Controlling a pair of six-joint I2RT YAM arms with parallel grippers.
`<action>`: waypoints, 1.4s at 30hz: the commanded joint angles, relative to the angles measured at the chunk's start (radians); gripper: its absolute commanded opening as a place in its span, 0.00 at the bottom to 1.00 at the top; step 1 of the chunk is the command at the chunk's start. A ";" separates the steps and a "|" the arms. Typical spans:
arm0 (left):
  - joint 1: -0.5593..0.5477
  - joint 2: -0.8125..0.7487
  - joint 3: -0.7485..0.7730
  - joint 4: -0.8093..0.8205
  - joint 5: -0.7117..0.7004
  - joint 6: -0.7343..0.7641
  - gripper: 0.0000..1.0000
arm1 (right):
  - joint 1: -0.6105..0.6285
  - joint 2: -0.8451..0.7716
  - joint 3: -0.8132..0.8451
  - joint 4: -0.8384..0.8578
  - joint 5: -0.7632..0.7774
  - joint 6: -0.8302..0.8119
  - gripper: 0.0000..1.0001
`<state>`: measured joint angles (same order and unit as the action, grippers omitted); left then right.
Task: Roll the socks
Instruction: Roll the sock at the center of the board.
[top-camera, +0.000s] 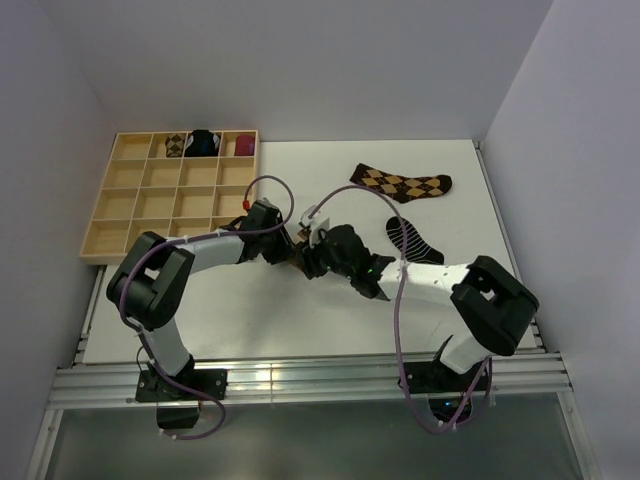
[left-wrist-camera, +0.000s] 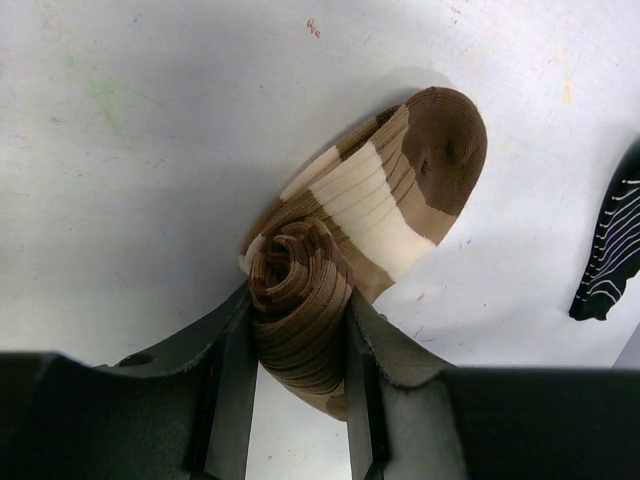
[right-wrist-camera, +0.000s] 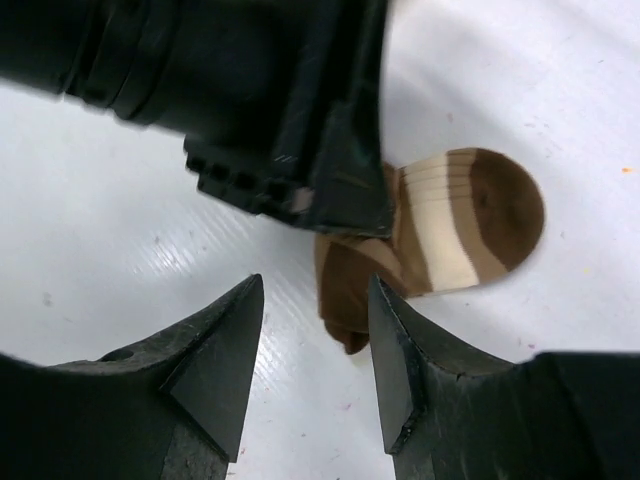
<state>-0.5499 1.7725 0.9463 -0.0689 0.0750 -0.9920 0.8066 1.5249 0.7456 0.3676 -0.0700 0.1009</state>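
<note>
The brown-and-cream striped sock (left-wrist-camera: 380, 190) lies mid-table, most of it wound into a tight roll (left-wrist-camera: 298, 290) with the toe end still flat. My left gripper (left-wrist-camera: 300, 335) is shut on that roll, a finger pressing each side. My right gripper (right-wrist-camera: 315, 300) stands open just in front of the sock's brown end (right-wrist-camera: 345, 290), holding nothing and facing the left gripper's fingers (right-wrist-camera: 340, 180). From above, both grippers (top-camera: 290, 250) (top-camera: 312, 260) meet and hide most of this sock. The argyle sock (top-camera: 400, 183) lies flat at the back right. The black thin-striped sock (top-camera: 413, 242) lies beside the right arm.
A wooden compartment tray (top-camera: 185, 133) sits at the back left. Its back row holds a black-and-blue bundle (top-camera: 204, 143), a maroon bundle (top-camera: 244, 145) and a small argyle bundle (top-camera: 175, 146). White walls close in the table on three sides.
</note>
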 joint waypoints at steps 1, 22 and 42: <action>-0.012 0.073 -0.030 -0.183 0.017 0.007 0.00 | 0.075 0.043 0.018 0.019 0.203 -0.117 0.54; -0.012 0.076 -0.027 -0.180 0.032 0.021 0.00 | 0.143 0.224 0.100 0.034 0.369 -0.178 0.57; -0.012 0.073 -0.027 -0.160 0.054 0.055 0.00 | 0.103 0.422 0.193 -0.050 0.260 -0.181 0.42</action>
<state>-0.5404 1.7847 0.9600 -0.0708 0.0902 -0.9886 0.9287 1.8862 0.9138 0.3595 0.2932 -0.1028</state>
